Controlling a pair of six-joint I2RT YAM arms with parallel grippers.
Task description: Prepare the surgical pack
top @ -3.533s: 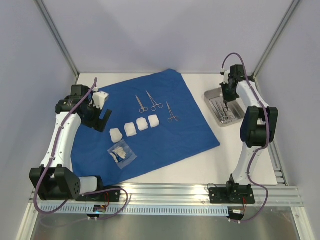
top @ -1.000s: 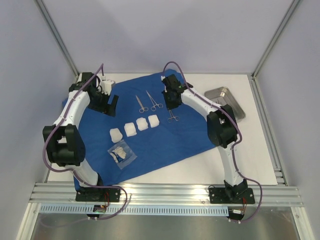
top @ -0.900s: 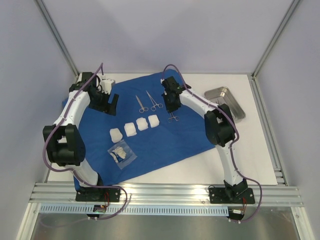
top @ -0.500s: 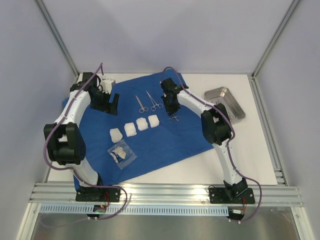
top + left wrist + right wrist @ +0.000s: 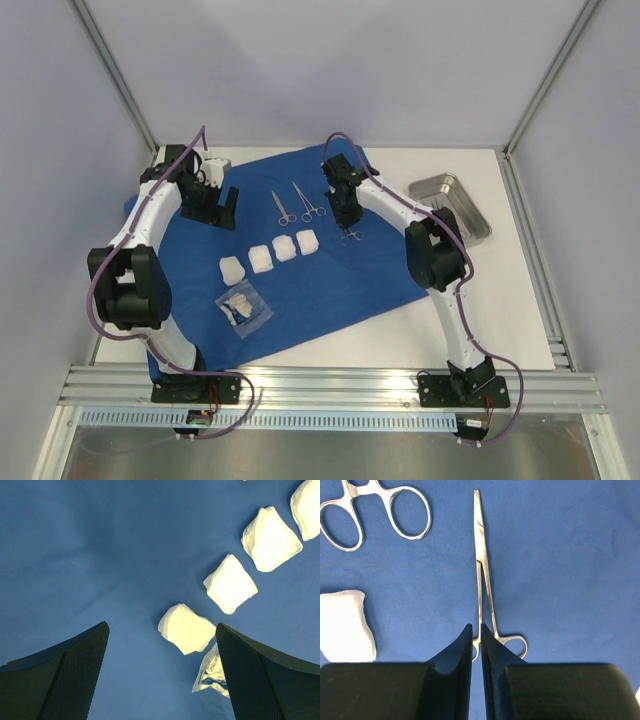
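The royal-blue drape [image 5: 330,275] lies spread flat on the table. On it lie three silver scissor-like instruments [image 5: 282,208] in a row and several white gauze squares [image 5: 260,259]. My right gripper [image 5: 347,222] points down at the rightmost forceps [image 5: 481,565]. Its jaws [image 5: 476,626] are shut on the shank by the ring handles, and the forceps lies on the cloth. My left gripper [image 5: 220,208] hangs open above the drape's left part, its jaws [image 5: 161,626] wide with nothing between them. A gauze square [image 5: 187,628] lies below it. The steel tray [image 5: 455,195] stands at the right.
A clear packet [image 5: 242,307] with white contents lies on the drape near its front left. Metal frame posts rise at the back corners. An aluminium rail [image 5: 330,385] runs along the near edge.
The right arm has swung from the tray over to the rightmost forceps and shut on it. The left arm has shifted further back. In the last second the right arm came down a little.
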